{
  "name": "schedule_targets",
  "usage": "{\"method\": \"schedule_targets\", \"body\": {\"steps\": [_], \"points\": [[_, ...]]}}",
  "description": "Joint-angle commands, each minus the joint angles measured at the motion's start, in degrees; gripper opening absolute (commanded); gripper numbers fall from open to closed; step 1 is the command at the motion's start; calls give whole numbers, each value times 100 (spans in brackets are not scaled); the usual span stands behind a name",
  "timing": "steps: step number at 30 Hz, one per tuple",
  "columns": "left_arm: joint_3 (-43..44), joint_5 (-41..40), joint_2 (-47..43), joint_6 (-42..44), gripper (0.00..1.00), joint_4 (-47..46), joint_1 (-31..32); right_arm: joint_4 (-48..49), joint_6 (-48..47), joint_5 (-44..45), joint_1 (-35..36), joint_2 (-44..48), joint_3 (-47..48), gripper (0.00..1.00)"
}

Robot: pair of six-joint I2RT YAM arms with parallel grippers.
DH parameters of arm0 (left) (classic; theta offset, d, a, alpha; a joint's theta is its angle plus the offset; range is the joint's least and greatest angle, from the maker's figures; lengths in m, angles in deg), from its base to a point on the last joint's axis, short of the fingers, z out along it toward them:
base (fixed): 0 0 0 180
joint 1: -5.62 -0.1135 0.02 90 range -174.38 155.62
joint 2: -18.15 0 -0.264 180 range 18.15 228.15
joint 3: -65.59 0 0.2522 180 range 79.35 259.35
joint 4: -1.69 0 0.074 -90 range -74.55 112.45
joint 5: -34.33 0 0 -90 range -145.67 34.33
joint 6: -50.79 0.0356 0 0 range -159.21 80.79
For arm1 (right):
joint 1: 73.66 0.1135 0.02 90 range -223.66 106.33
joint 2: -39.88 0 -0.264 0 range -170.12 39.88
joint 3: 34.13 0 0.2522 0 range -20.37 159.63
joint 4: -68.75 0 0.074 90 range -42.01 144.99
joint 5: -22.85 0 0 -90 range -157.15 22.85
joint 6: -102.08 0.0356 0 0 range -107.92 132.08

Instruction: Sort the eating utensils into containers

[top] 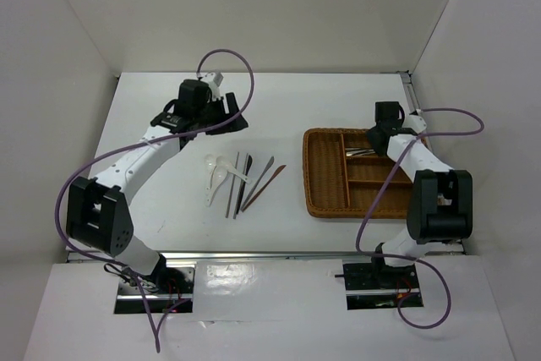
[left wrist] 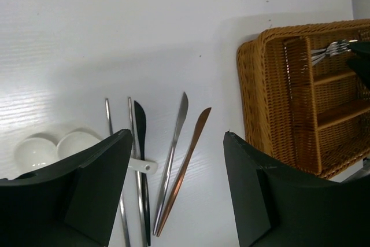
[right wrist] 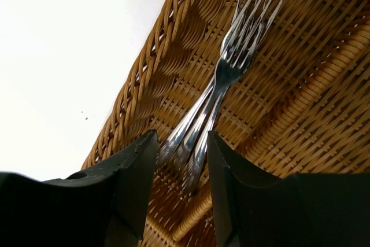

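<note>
Three white spoons (top: 215, 172) lie on the white table beside thin silver and dark sticks (top: 237, 182), a silver stick (top: 263, 172) and a reddish-brown stick (top: 269, 185). The left wrist view shows the spoons (left wrist: 55, 150), the dark stick (left wrist: 140, 125), the silver one (left wrist: 178, 128) and the reddish-brown one (left wrist: 192, 146). My left gripper (left wrist: 176, 134) is open and empty above them, near the table's back (top: 225, 118). My right gripper (right wrist: 182, 137) is partly open over the handles of three silver forks (right wrist: 231, 67), which rest in a far compartment of the wicker tray (right wrist: 300, 114).
The wicker tray (top: 309, 173) stands right of centre with its dividers showing; its other slots look empty. It also shows at the right of the left wrist view (left wrist: 254, 96). White walls enclose the table on three sides. A rail runs along the near edge.
</note>
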Motion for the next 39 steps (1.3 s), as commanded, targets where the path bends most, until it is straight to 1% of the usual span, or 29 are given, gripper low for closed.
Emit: {"method": "schedule_targets", "body": {"steps": [1,4,6,8,10,14,18,21,22,26,30,33,37,39], "points": [[-175,-177,-240,261,78,217,11,-208,-15,-11,38,419,151,48],[-430,-239,-477,323,78,340,11,-270,-226,-187,38,814,152,48],[-736,-405,-591,393,78,393,64,1,-664,-485,38,1252,-13,49],[-939,-520,-679,454,77,463,265,484,-1190,-915,38,1561,-164,49],[-1212,-600,-819,454,76,525,371,853,-1578,-1319,38,1957,-375,54],[-1660,-574,-1109,340,74,465,617,741,-1641,-1435,38,2230,-498,55],[-2056,-573,-1241,340,71,289,1082,486,-1641,-1496,38,2282,-551,55],[-2118,-573,-1172,463,70,200,1408,486,-1641,-1550,38,2283,-621,55],[-2118,-634,-1119,463,70,200,1461,416,-1641,-1602,38,2283,-674,55],[-2065,-837,-759,568,65,262,1567,363,-1519,-1602,38,2283,-674,55],[-1855,-969,-504,735,62,332,1874,310,-1466,-1602,38,2336,-736,55],[-1854,-969,-294,902,62,157,2023,188,-1466,-1454,38,2441,-788,55],[-1574,-969,93,1008,60,156,2147,82,-1466,-1330,38,2608,-893,59],[-1485,-969,234,1078,59,156,2147,20,-1466,-1278,38,2678,-955,59]]}}
